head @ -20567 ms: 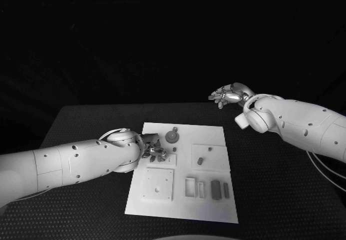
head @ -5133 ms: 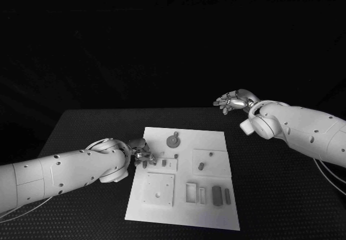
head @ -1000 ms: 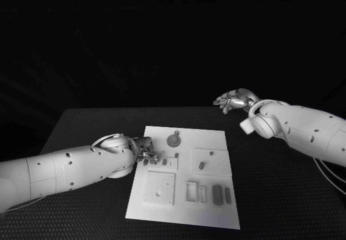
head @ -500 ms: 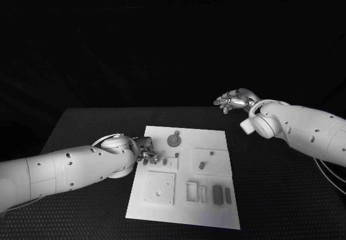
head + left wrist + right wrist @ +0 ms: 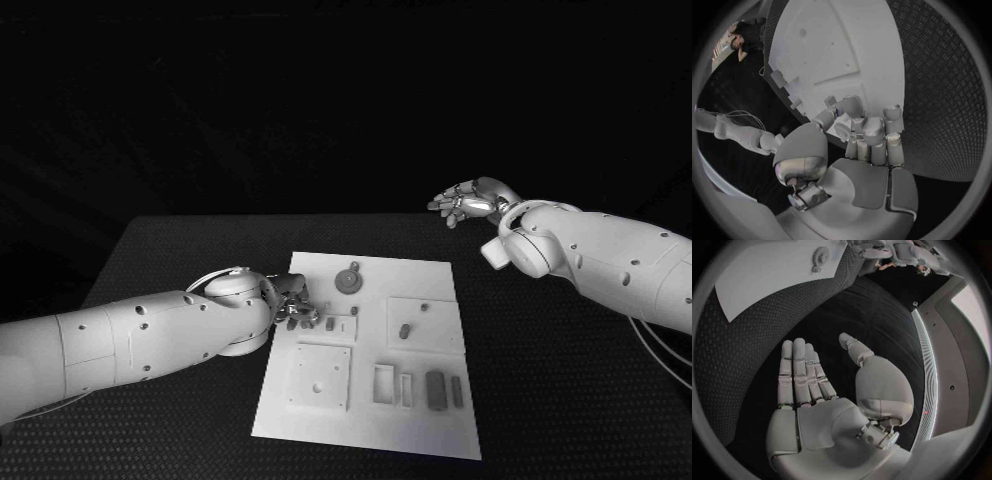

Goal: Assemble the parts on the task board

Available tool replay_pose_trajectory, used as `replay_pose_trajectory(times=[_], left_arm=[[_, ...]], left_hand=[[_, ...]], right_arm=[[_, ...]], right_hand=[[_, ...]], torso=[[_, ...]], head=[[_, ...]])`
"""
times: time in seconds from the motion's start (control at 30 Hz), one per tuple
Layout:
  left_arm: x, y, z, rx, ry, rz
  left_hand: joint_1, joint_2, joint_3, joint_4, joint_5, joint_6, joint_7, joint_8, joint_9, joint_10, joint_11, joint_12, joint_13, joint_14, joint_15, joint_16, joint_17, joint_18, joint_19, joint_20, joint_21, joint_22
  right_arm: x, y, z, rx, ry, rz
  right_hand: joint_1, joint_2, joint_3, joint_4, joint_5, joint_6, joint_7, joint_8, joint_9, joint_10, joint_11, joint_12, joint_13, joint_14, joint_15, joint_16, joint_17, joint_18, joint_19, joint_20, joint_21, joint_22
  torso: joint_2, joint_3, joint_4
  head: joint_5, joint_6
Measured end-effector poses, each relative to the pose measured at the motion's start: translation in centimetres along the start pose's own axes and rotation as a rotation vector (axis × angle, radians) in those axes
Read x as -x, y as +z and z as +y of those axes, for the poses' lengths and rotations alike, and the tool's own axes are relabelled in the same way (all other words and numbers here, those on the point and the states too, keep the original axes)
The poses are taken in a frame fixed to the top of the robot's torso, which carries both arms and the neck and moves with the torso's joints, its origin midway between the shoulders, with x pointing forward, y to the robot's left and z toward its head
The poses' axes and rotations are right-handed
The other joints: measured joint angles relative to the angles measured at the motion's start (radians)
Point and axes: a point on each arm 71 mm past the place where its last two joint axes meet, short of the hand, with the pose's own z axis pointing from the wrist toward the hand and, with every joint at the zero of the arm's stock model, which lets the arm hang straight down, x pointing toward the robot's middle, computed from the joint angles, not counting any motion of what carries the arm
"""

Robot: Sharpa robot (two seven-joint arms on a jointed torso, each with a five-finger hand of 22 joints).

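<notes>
The left hand (image 5: 293,305) curls its fingers (image 5: 864,131) at the task board (image 5: 433,420)'s left edge, perhaps pinching a small part (image 5: 841,116). Upper right, the right hand (image 5: 464,203) hovers, fingers straight and empty. No writing is legible.

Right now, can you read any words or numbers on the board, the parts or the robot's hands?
None: no words, numbers or signs can be read.
The board is plain white.
The parts are too small to show any marks.
The left hand and the right hand carry no readable text.

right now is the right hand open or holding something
Open. The right hand has its fingers straight and apart with nothing in them, raised off the task board.
</notes>
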Motion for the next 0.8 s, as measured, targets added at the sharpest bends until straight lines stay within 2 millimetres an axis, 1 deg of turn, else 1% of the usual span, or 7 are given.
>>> replay_pose_trajectory(times=[0.2,0.3,0.5,0.6,0.7,0.77,0.8], left_arm=[[-0.08,0.01,-0.06,-0.001,0.003,0.009],[-0.38,0.04,-0.09,0.001,0.008,0.022],[-0.33,0.06,-0.19,0.001,0.016,0.028],[-0.31,0.09,-0.23,0.002,0.02,0.028],[-0.28,0.11,-0.21,0.002,0.023,0.028],[-0.27,0.11,-0.19,0.003,0.023,0.028],[-0.27,0.11,-0.17,0.003,0.023,0.028]], left_hand=[[-0.013,0.011,-0.001,0.002,0.002,0.0,0.0,0.025,0.014,0.0,0.0,0.022,-0.014,0.0,0.0,0.016,0.001,0.0,0.0,0.0,0.004,0.0],[-0.03,0.019,0.002,0.013,0.003,0.0,0.0,0.038,0.017,0.0,0.0,0.029,-0.021,0.0,0.0,0.023,0.001,-0.001,0.004,-0.004,0.008,0.0],[-0.031,0.016,0.003,0.014,0.001,0.0,0.0,0.039,0.016,0.0,0.0,0.034,-0.03,0.0,0.0,0.028,0.001,-0.002,0.004,-0.004,0.008,0.0],[-0.036,0.011,0.0,0.017,-0.018,0.0,0.0,0.044,0.016,0.0,0.0,0.043,-0.039,0.0,0.0,0.034,0.001,-0.002,0.004,-0.004,0.008,0.0],[-0.036,0.011,0.001,0.026,-0.056,0.0,0.0,0.049,0.016,0.0,0.0,0.052,-0.053,0.0,0.0,0.035,-0.001,-0.002,0.004,-0.004,0.012,0.0],[-0.04,0.007,0.0,0.032,-0.068,0.0,0.0,0.049,0.016,0.0,0.0,0.058,-0.06,0.0,0.0,0.035,-0.004,-0.001,0.004,-0.004,0.012,0.0],[-0.042,0.004,0.0,0.039,-0.08,0.0,0.0,0.054,0.016,0.0,0.0,0.061,-0.066,0.001,0.0,0.035,-0.006,-0.001,0.004,-0.004,0.012,0.0]], right_arm=[[0.03,-0.01,-0.02,0.0,0.0,-0.001],[0.02,-0.01,-0.02,0.0,0.0,0.0],[0.04,-0.02,-0.03,-0.001,0.0,0.0],[0.04,-0.02,-0.03,-0.001,0.0,0.0],[0.04,-0.02,-0.03,-0.001,0.0,0.0],[0.04,-0.02,-0.03,0.0,0.0,0.0],[0.04,-0.02,-0.04,-0.001,0.0,0.0]], right_hand=[[0.0,0.0,0.0,0.0,0.0,0.0,0.0,0.0,0.0,0.0,0.0,0.0,0.0,0.0,0.0,0.0,0.0,0.0,0.0,0.0,0.0,0.001],[0.0,0.0,0.0,0.0,0.0,0.0,0.0,0.0,-0.001,0.0,0.0,0.0,0.0,0.0,0.0,0.0,0.0,0.0,0.0,0.0,0.0,0.001],[0.0,0.0,0.0,0.0,0.0,0.0,0.0,0.0,-0.001,0.0,0.0,0.0,-0.001,0.0,0.0,0.0,0.0,0.0,0.0,0.0,0.0,0.002],[0.0,0.0,0.0,0.0,0.002,0.0,0.0,0.0,-0.001,0.0,0.0,0.0,-0.001,0.0,0.0,0.0,0.0,0.0,0.0,0.0,0.0,0.002],[0.0,0.0,0.0,0.0,0.004,0.0,0.0,0.0,-0.001,0.0,0.0,0.0,-0.002,0.0,0.0,0.0,0.0,0.0,0.0,0.0,0.0,0.002],[0.0,0.0,0.0,0.0,0.004,0.0,0.0,0.0,-0.001,0.0,0.0,0.0,-0.002,0.0,0.0,0.0,0.0,0.0,0.0,0.0,0.0,0.002],[0.0,0.0,0.0,0.0,0.004,0.0,0.0,0.0,-0.001,0.0,0.0,0.0,-0.002,0.0,0.0,0.0,0.0,0.0,0.0,0.0,0.0,0.002]], torso=[[0.0,0.0006,0.0],[0.0,0.0006,0.0],[0.0,0.0012,-0.0002],[0.0,0.0012,-0.0002],[0.0,0.0012,-0.0002],[0.0,0.0012,-0.0001],[0.0,0.0011,-0.0001]], head=[[0.0,-0.001],[0.0,-0.001],[0.001,-0.001],[0.001,-0.001],[0.0,0.0],[0.0,0.001],[-0.001,0.001]])
